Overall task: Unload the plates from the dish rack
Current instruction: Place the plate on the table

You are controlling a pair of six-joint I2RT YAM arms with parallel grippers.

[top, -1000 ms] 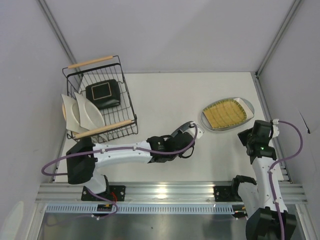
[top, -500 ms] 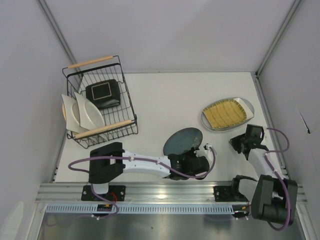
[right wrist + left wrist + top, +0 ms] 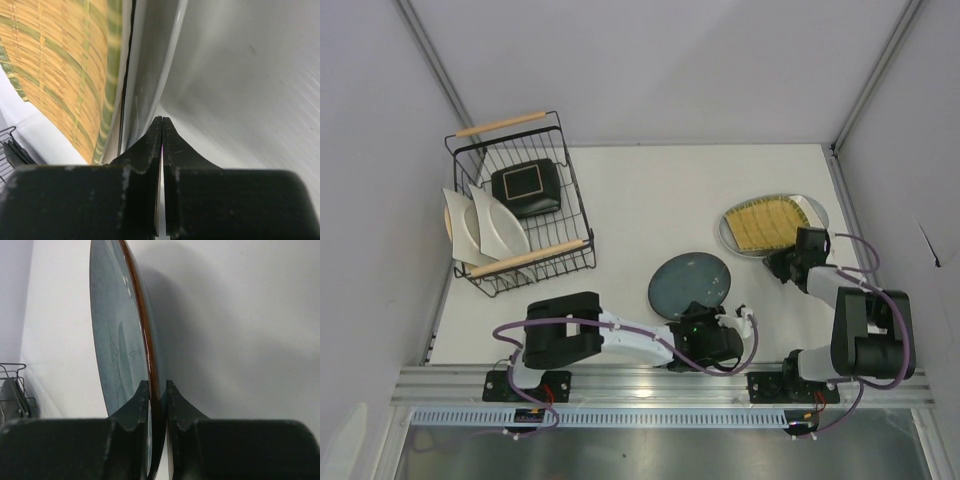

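Teal plate [image 3: 690, 283], brown-rimmed, now flatter

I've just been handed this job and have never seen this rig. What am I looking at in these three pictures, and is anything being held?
Two robot arms are bolted at the near edge of a white table. The wide picture looks down from above. The two close ones come from a camera on each wrist.

The left hand grips a dark teal round plate by its rim; I cannot tell whether it rests on the table. The right hand is shut and holds nothing, its tips beside the rim of a grey plate that has a mustard ribbed plate on it.

At far left stands the black wire dish rack, holding a black-rimmed square plate and white plates.
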